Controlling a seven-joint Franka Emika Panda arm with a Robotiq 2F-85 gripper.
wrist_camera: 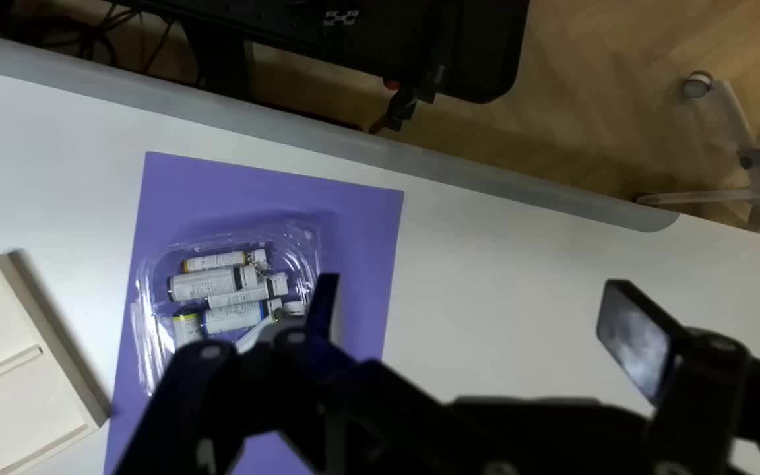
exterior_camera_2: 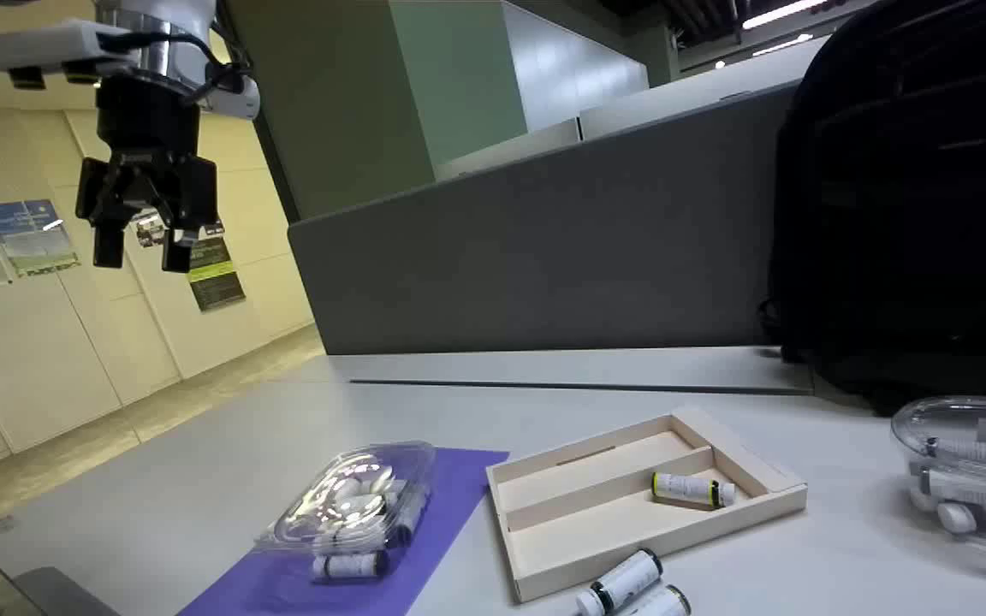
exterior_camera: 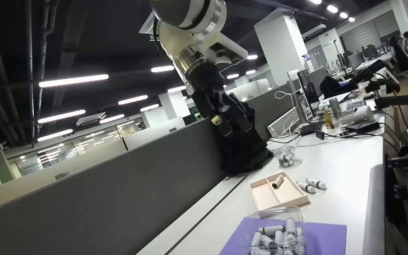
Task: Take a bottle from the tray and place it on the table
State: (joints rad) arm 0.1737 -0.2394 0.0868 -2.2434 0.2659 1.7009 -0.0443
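Note:
A small whitish bottle lies on its side in the tan tray, in both exterior views: bottle (exterior_camera: 278, 181) (exterior_camera_2: 691, 490), tray (exterior_camera: 292, 202) (exterior_camera_2: 656, 547). It lies in one of the tray's two compartments, by the divider. The wrist view shows part of the tray (wrist_camera: 57, 349); the bottle is out of view there. The white table (exterior_camera: 352, 170) (exterior_camera_2: 202, 436) (wrist_camera: 499, 284) bears the tray. Two more bottles (exterior_camera: 305, 187) (exterior_camera_2: 621, 584) lie on the table beside the tray. My gripper (exterior_camera: 237, 129) (exterior_camera_2: 142, 259) (wrist_camera: 479, 323) is open and empty, high above the table, away from the tray.
A clear container of bottles (exterior_camera_2: 356, 496) (wrist_camera: 228, 241) rests on a purple mat (exterior_camera: 324, 235) (exterior_camera_2: 459, 479) (wrist_camera: 360, 218). A round clear tub of bottles (exterior_camera: 285, 156) (exterior_camera_2: 968, 479) stands beyond the tray. A grey partition (exterior_camera_2: 544, 248) and black backpack (exterior_camera_2: 904, 214) border the table.

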